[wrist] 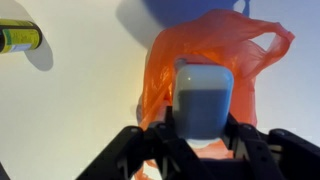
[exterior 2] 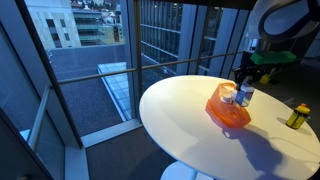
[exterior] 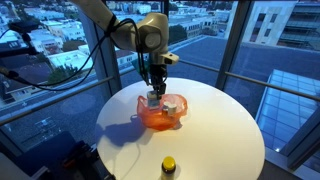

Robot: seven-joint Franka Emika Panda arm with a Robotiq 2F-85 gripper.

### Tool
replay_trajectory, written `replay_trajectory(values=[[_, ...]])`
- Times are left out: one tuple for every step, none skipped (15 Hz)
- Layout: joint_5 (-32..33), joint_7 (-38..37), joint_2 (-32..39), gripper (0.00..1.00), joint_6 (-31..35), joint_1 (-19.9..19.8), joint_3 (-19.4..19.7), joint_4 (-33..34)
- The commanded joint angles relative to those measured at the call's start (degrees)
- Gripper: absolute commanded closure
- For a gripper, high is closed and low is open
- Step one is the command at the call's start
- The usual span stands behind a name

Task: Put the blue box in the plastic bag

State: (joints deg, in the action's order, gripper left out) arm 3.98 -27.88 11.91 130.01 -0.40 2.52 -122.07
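My gripper [wrist: 204,140] is shut on the blue box [wrist: 203,97], a pale blue box with rounded corners. It holds the box just above the orange plastic bag [wrist: 230,48], which lies crumpled on the round white table [exterior: 215,125]. In both exterior views the gripper [exterior: 152,92] [exterior 2: 243,90] hangs over the bag [exterior: 165,112] [exterior 2: 226,110] with the box [exterior: 152,98] [exterior 2: 244,96] at its tips. Whether the box touches the bag cannot be told.
A small yellow can sits on the table near its edge, apart from the bag. Glass windows [exterior: 50,50] surround the table closely.
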Motion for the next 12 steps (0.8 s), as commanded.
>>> replay_trajectory(values=[[0.54,0.32,0.93,0.80,1.67,0.76,0.69,0.54],[0.75,0.42,1.37,0.80,2.45,0.86,0.69,0.69],[0.71,0.81,1.82,0.80,3.41,0.95,0.61,0.80],[0.57,1.24,2.20,0.80,4.26,1.08,0.53,0.82],[0.39,1.78,2.77,0.80,5.40,1.25,0.41,0.85],[0.33,2.16,3.31,0.80,6.47,1.45,0.39,0.86],[-0.23,3.03,3.97,0.80,7.30,1.55,0.20,0.93],[-0.37,3.61,4.74,0.80,8.21,1.76,0.11,1.07],[-0.34,3.88,5.41,0.80,8.83,1.99,0.12,1.25],[-0.44,4.34,6.31,0.80,9.55,2.17,0.12,1.62],[-0.55,4.72,7.16,0.80,10.13,2.32,0.16,2.03],[-0.73,5.15,8.00,0.80,10.78,2.39,0.18,2.46]])
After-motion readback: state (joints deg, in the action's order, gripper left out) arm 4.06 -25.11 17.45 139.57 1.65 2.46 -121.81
